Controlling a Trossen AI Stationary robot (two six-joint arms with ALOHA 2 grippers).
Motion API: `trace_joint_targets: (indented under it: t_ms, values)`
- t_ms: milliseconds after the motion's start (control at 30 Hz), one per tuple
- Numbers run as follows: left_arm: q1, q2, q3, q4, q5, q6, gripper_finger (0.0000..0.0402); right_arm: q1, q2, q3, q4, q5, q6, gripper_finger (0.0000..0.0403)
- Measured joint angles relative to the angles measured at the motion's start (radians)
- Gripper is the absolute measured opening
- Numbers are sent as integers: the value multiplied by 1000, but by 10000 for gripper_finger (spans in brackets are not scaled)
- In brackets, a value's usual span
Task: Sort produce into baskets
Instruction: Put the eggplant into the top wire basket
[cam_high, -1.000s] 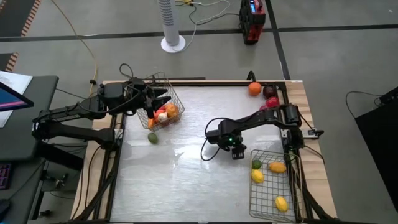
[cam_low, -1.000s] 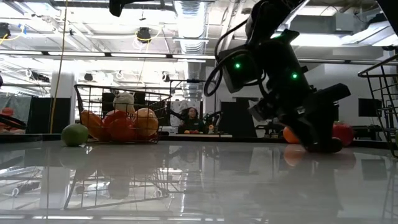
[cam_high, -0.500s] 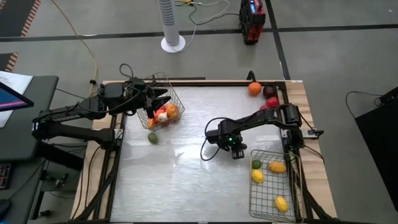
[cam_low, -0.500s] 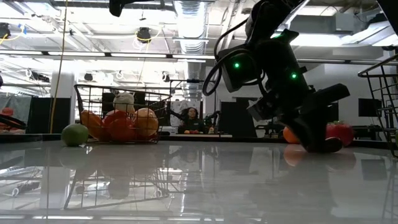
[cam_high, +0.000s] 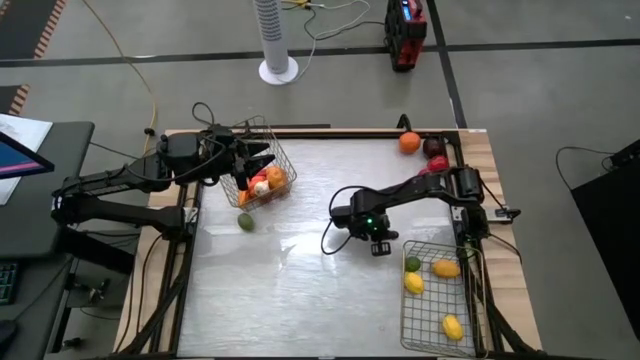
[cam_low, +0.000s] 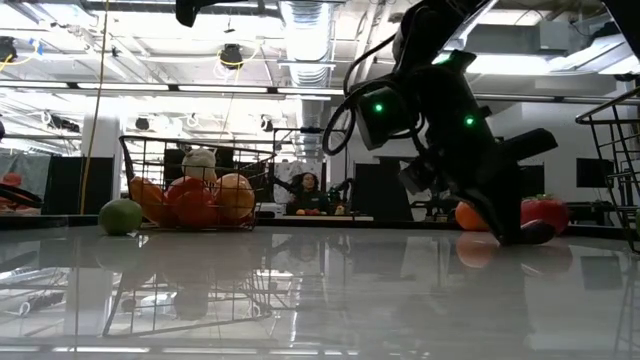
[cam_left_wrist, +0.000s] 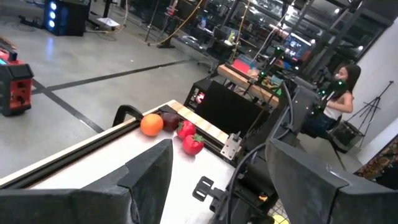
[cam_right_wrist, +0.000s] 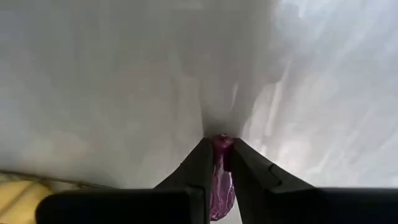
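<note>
Right end effector is seen low over the glossy white surface, just beside the rectangular silver wire-mesh basket at the near right, and its two dark fingers are closed on a small, thin, purple-red piece of toy produce; what kind of produce it is cannot be told. That basket is seen to hold two yellow lemons, an orange-yellow mango-like fruit and a green lime. The second wire-mesh basket stands tilted at the far left, filled with orange, red and white pieces, and the left end effector is held at it with its fingers parted; whether the wire is gripped cannot be told. A loose green lime lies just in front of that basket, and an orange with red pieces lies in the far right corner.

The pinched piece is judged light, hard and smooth, so slipping is likely under a pinch this narrow. A hold across its thickest middle would be better than one at a tapered end. The round fruits are judged apt to roll on the slick surface, and are best taken across their widest part.
</note>
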Motion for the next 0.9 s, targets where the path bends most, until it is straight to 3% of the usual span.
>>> trace_joint_targets:
  t_ms: [267, 500, 667, 900]
  values:
    - [0, 0, 0, 0, 0, -1, 245, -38, 1, 115, -37, -4, 13, 72]
    - [0, 0, 0, 14, 0, -15, 245, -92, 1, 361, 31, -8, 46, 72]
    - [0, -13, 0, 126, 0, -107, 245, -117, -1, 512, 272, -23, 46, 72]
    - [0, -15, 0, 349, 56, -136, 245, -142, -1, 533, 809, -22, -39, 72]
